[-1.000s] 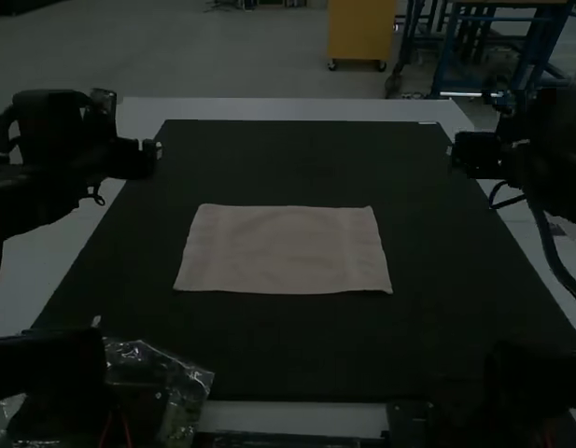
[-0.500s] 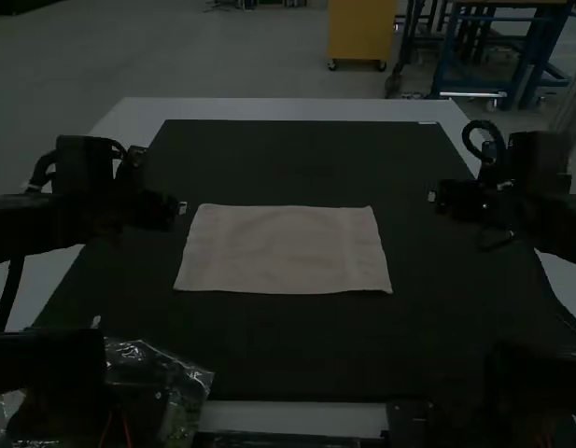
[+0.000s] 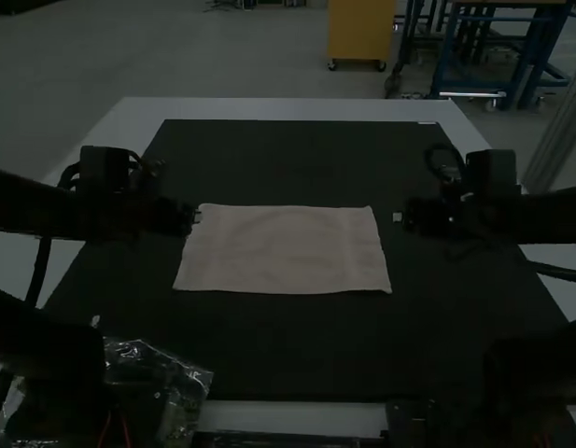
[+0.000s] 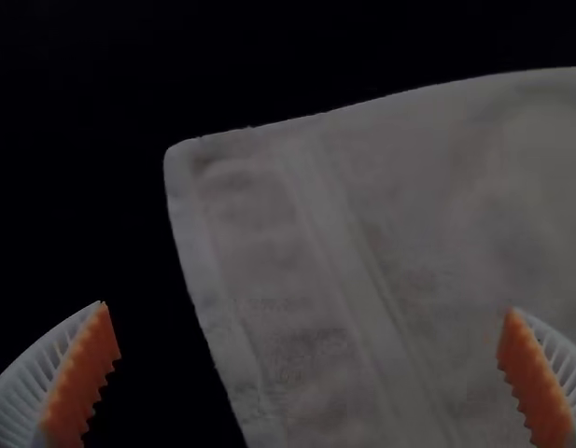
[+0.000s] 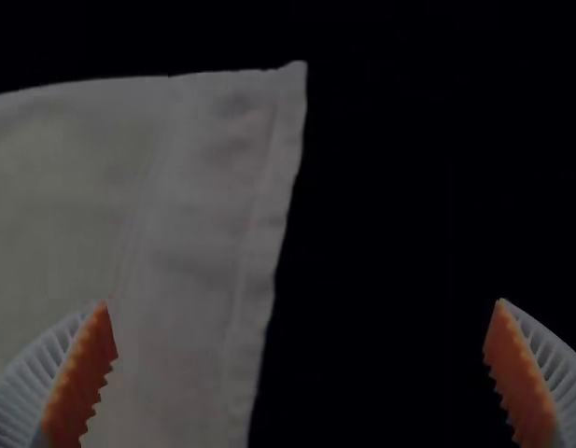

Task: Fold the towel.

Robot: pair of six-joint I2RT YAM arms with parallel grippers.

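Observation:
A pale towel [image 3: 284, 250] lies spread flat as a wide rectangle on the dark mat. My left gripper [image 3: 195, 217] is at the towel's far left corner, and my right gripper [image 3: 399, 217] is just outside its far right corner. In the left wrist view, the left gripper [image 4: 309, 373] stands open above the towel [image 4: 362, 252], a rounded corner and side edge between its fingers. In the right wrist view, the right gripper [image 5: 300, 369] is open too, with the side edge of the towel [image 5: 175, 243] running between its fingers.
The dark mat [image 3: 288, 350] covers most of a light table [image 3: 297, 109], whose rim shows around it. Crumpled clear plastic [image 3: 180, 378] lies at the near left, beside the left arm's base.
Both arms have moved inward from the table's sides, bringing their grippers lower over the table and up to the towel's far corners. The towel lies as before.

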